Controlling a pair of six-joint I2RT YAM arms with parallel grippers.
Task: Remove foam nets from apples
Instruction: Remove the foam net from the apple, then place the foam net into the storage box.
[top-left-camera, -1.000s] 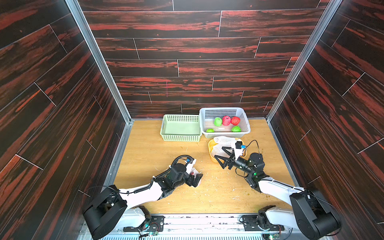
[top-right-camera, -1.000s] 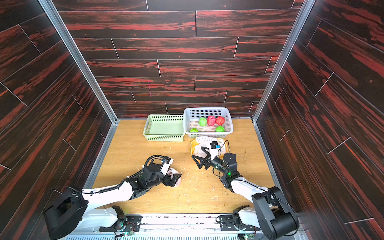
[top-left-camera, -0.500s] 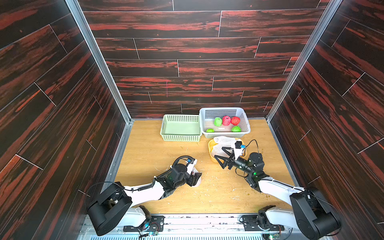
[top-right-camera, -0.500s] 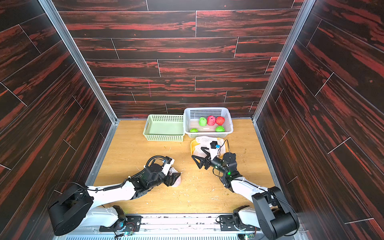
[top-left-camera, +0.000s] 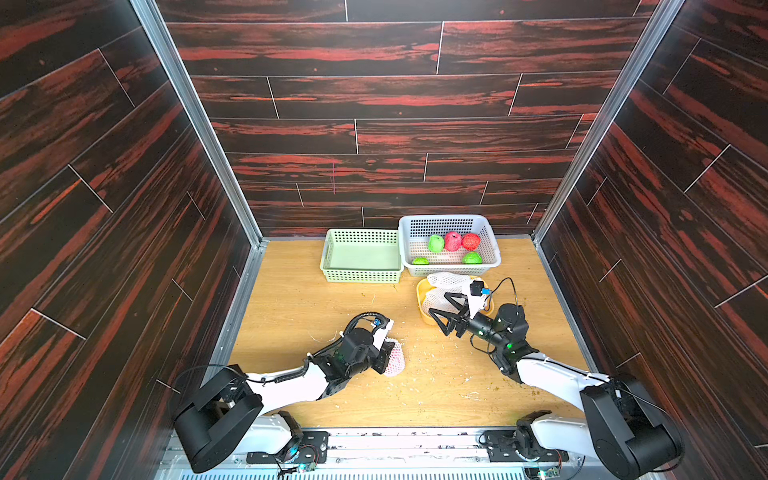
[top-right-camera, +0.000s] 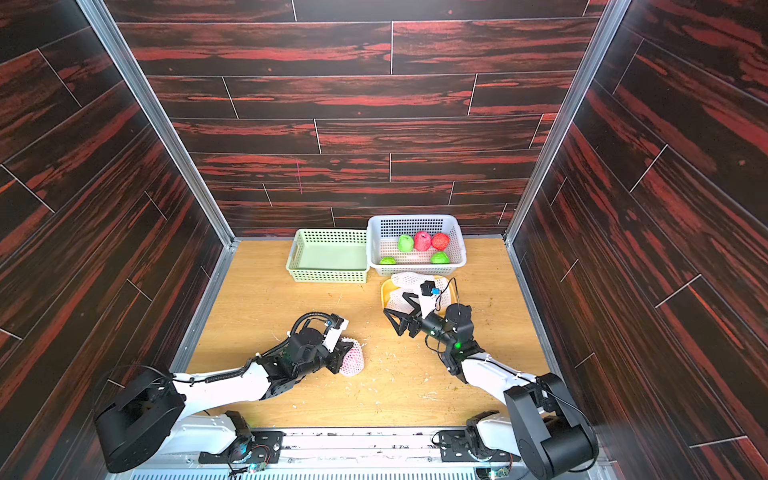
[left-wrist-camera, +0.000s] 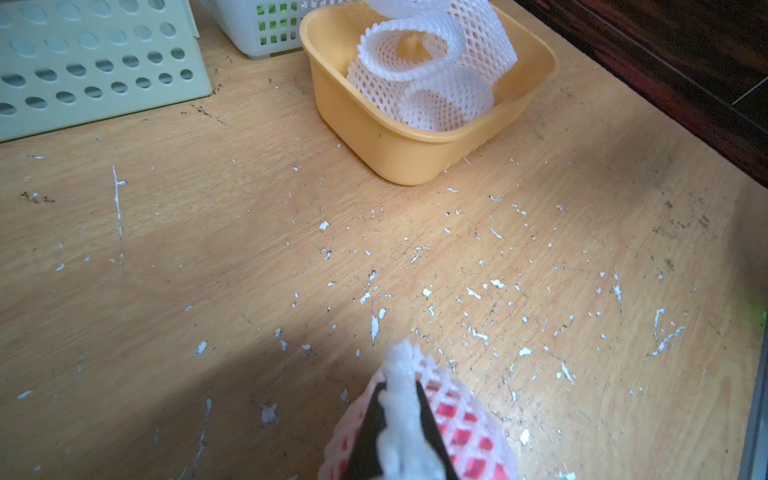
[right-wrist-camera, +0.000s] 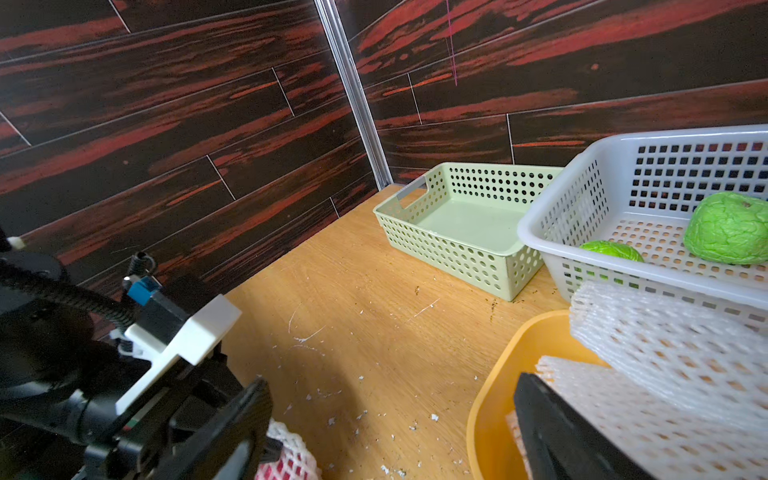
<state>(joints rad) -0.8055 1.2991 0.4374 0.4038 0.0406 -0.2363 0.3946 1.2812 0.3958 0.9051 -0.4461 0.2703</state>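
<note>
Left gripper (left-wrist-camera: 401, 419) is clenched: its two dark fingers (left-wrist-camera: 368, 436) pinch a bunched ridge of the foam net (left-wrist-camera: 401, 374), and the mesh squeezes up white between them. That net wraps the red apple (left-wrist-camera: 461, 436), whose red skin shows through the diamond holes. In both top views the netted fruit rests on the worktop (top-left-camera: 299, 316) near the middle, a little toward the front edge and left of centre, with the gripper pressed against its left side. White crumbs are scattered over the wood around it. Right gripper (top-left-camera: 439, 303) is released, jaws spread wide with nothing between them, and hangs over the near side of the yellow tub (top-left-camera: 419, 299), right of centre. The tub holds loose foam nets (left-wrist-camera: 436, 83), curled and piled above its rim. Just behind it, at the back edge, stands the white basket (top-left-camera: 494, 249) with five bare apples (top-left-camera: 453, 241), three green and two red. The green basket (top-left-camera: 361, 276) stands touching its left side, also along the back edge.
</note>
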